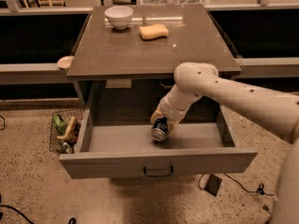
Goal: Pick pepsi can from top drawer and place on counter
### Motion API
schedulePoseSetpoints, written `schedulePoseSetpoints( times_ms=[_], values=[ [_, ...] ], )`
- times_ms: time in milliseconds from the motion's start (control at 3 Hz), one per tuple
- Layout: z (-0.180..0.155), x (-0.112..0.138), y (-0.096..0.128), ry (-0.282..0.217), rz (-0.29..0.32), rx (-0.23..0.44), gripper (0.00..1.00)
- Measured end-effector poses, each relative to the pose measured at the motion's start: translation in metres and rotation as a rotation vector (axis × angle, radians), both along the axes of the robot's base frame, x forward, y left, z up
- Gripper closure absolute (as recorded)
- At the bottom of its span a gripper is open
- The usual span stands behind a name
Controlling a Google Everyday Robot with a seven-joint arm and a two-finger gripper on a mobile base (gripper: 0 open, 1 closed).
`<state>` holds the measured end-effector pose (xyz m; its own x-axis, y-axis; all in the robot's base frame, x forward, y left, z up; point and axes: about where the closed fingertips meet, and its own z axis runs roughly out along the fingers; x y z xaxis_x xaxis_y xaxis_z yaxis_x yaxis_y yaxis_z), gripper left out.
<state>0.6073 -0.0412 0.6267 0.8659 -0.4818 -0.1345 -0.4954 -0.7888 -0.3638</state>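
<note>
The top drawer (159,162) is pulled open below the counter (149,45). My arm reaches down from the right into the drawer. My gripper (161,123) is shut on the pepsi can (160,129), a blue can with a silver end facing me. The yellowish fingers (155,115) sit on both sides of the can. The can is tilted and held on the drawer floor, near its middle.
A white bowl (118,17) and a yellow sponge (153,31) sit at the back of the counter. A wire basket (65,130) with items stands on the floor left of the drawer. Long ledges run along both sides. A cable (233,185) lies on the floor at right.
</note>
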Motion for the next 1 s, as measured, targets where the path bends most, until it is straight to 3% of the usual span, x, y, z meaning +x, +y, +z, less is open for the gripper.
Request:
schedulePoseSetpoints(
  times_ms=[667,1000],
  values=[
    [0.083,-0.019,-0.045,-0.027,-0.242,0.018,1.00],
    [0.106,-0.023,-0.053,-0.061,-0.310,-0.025,1.00]
  ],
)
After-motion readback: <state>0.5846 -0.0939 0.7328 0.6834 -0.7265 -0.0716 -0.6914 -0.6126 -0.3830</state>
